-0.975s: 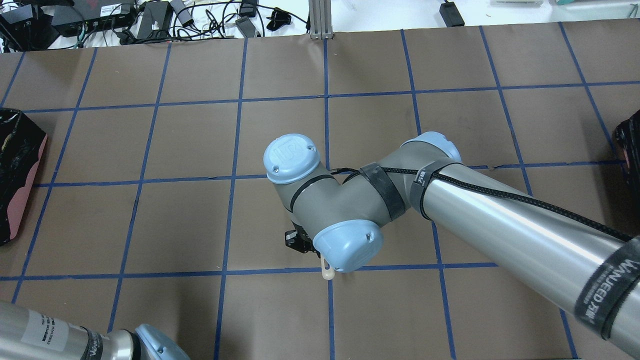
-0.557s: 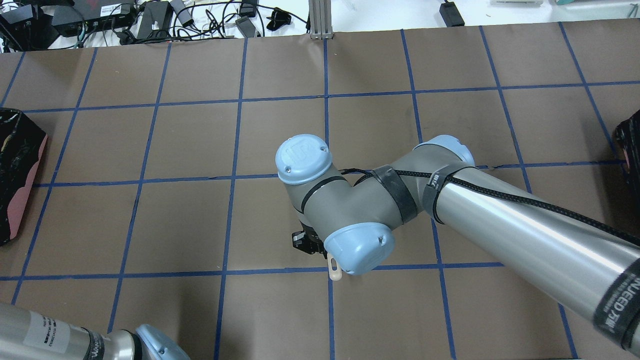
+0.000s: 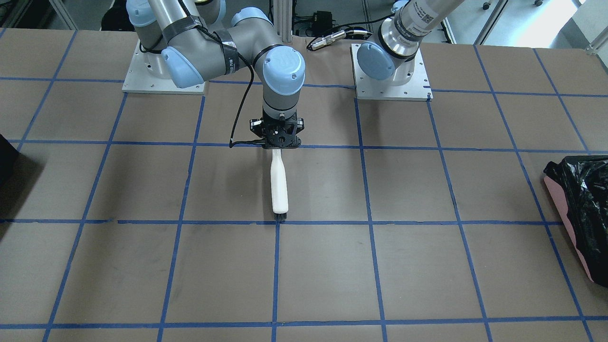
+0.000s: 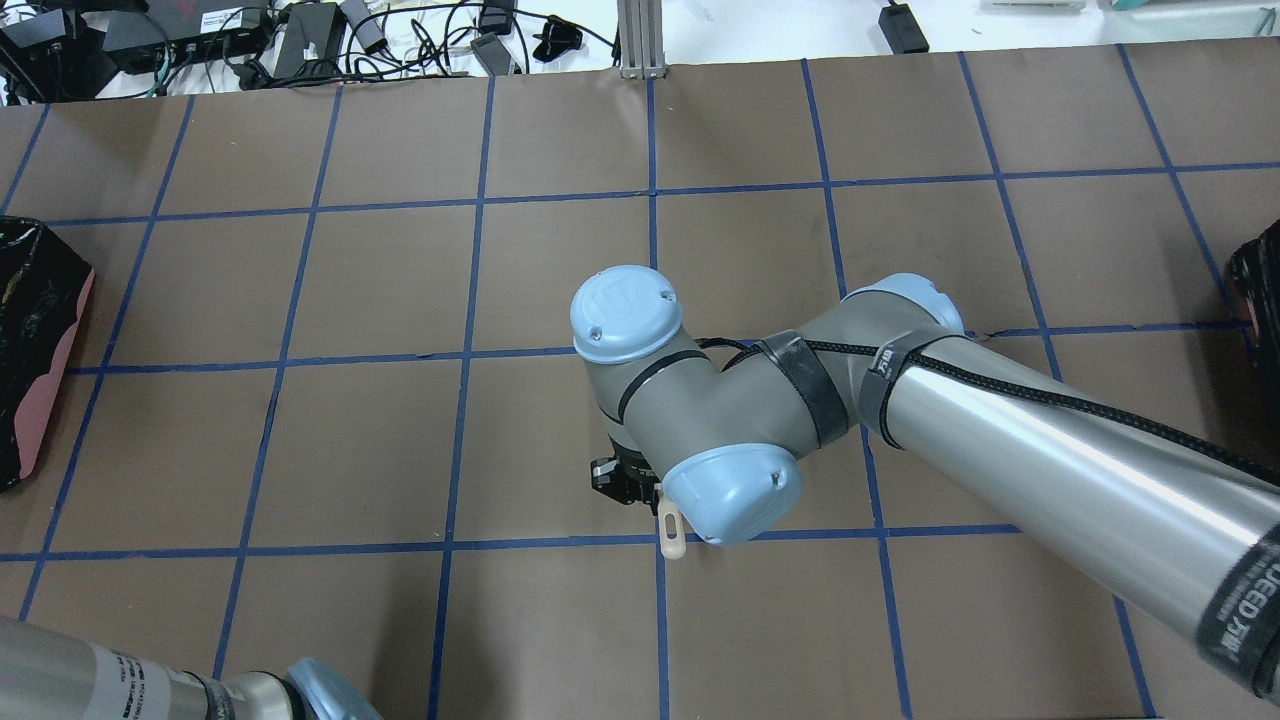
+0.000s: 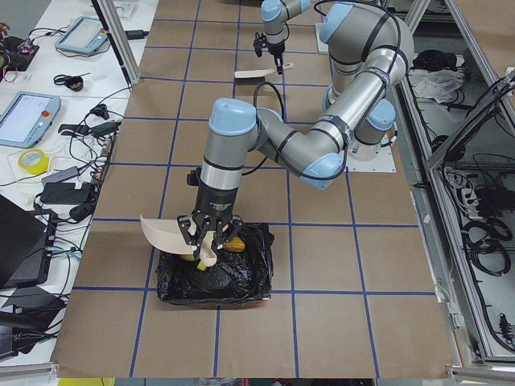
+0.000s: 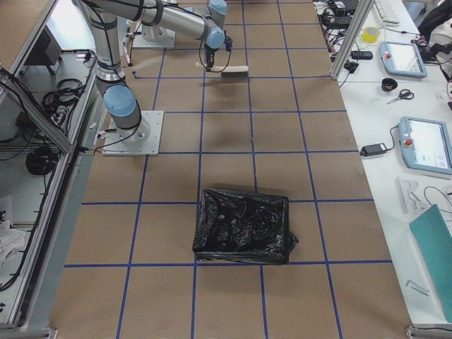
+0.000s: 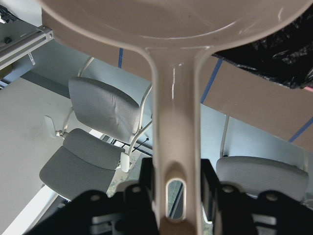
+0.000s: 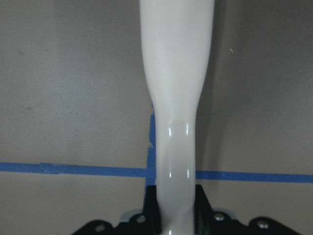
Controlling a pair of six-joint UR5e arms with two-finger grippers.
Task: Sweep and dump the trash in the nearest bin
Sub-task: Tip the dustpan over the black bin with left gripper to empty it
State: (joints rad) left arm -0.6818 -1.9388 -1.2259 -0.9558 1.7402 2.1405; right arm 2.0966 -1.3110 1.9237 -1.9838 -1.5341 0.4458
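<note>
Where the left side view looks along the desk [image 5: 322, 265], you will find one piece of the trash [image 5: 234, 244], a yellow-orange lump, low in the centre of the frame; it lies on the crinkled black liner of the bin [image 5: 233, 283]; a smaller yellowish speck shows just left of it, too small for you to name, and the third piece cannot be made out.

Over that bin hangs the dustpan [image 5: 165, 232], tilted, with its cream scoop toward the left of the frame and its handle slanting down to the right; the left tool [image 5: 208, 238] comes down from above and pinches that handle; in the left wrist view you can see black fingers [image 7: 146, 172] pressed against both sides of the handle, with black bag at the upper right.

Well apart from all this, in the upper centre of the front-facing view, the right tool [image 3: 280, 141] is clamped on the white brush [image 3: 279, 186]; the brush points down the frame, and its dark bristles end at a blue tape line; you cannot tell whether they touch the desk.

In the middle of the right side view a second bin [image 6: 244, 226], black-lined too, sits by itself.
</note>
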